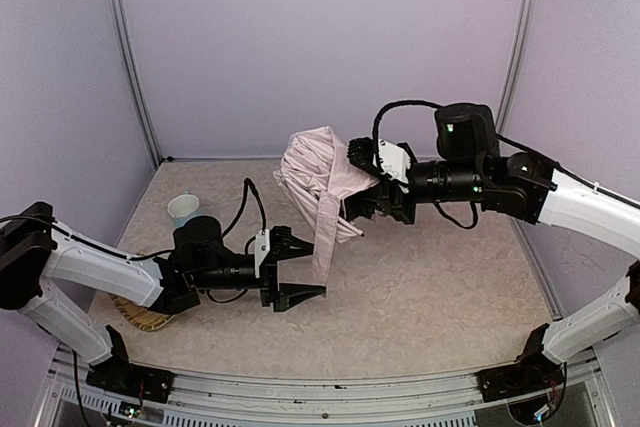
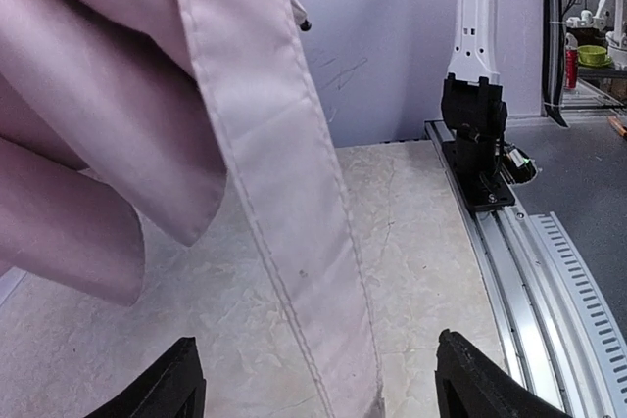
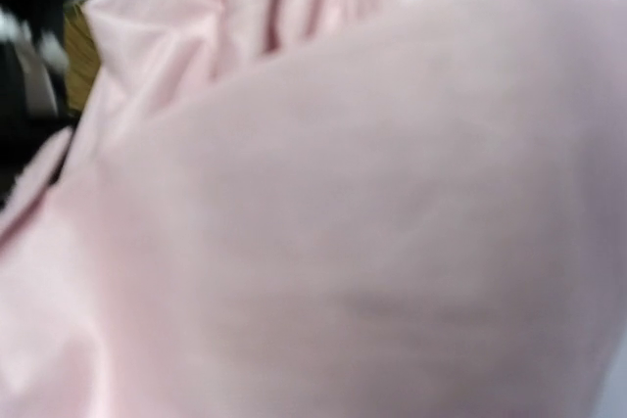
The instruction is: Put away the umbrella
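1. The left claw (image 1: 305, 267) stands spread wide, well above the surface (image 1: 430, 297). Its two black fingers (image 2: 167, 391) have open gaps on either side of what hangs between them.
2. Between those fingers hangs a long, flat pink strap (image 2: 294, 271), stitched along both edges and dropping from the fabric above. In the left wrist view it touches neither finger.
3. The right claw (image 1: 368, 189) pinches the umbrella (image 1: 318, 162), holding the bunched, shiny pale pink canopy aloft over the middle of the surface, toward the back wall. The claw's fingertips are mostly buried in the folds.
4. From the right wrist camera, blurred pink fabric fills nearly the whole view.
5. Well to the left, near the back-left corner, a pale blue cup (image 1: 183, 209) stands upright on the beige, stone-patterned surface.
6. A woven basket (image 1: 140, 317) lies partly under the left arm at the near left edge.
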Available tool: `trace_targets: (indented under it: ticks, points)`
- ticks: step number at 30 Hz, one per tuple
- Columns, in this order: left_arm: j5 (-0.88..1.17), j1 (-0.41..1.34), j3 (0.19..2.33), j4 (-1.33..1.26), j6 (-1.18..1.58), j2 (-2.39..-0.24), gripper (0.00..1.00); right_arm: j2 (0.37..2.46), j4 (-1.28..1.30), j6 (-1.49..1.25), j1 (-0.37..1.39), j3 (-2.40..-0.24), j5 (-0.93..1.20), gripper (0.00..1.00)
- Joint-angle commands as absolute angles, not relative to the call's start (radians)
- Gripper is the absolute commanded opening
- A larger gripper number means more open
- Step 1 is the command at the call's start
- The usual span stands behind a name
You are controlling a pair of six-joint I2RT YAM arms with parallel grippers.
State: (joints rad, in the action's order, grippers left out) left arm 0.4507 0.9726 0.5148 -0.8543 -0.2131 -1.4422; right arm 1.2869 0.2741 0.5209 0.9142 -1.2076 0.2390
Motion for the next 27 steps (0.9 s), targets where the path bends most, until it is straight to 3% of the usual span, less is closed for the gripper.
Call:
trace_targets:
  ticks: [1, 2, 8, 11, 20, 27]
  points:
    - [0.507, 0.986, 0.584, -0.913, -0.212, -1.509, 0.76, 1.312, 0.301, 0.548, 0.911, -1.307, 0.297, 0.0]
    - [0.514, 0.987, 0.594, -0.918, -0.214, -1.527, 0.72, 1.312, 0.302, 0.551, 0.91, -1.311, 0.305, 0.0]
    - [0.601, 0.986, 0.622, -0.918, -0.213, -1.555, 0.18, 1.287, 0.302, 0.557, 0.911, -1.306, 0.304, 0.0]
    - [0.616, 0.986, 0.619, -0.915, -0.216, -1.55, 0.02, 1.267, 0.294, 0.553, 0.908, -1.293, 0.305, 0.0]
    - [0.636, 0.981, 0.612, -0.901, -0.221, -1.57, 0.0, 1.243, 0.292, 0.545, 0.902, -1.299, 0.331, 0.0]
    - [0.551, 0.901, 0.573, -0.755, -0.303, -1.532, 0.0, 1.224, 0.466, 0.535, 0.896, -1.405, 0.323, 0.0]
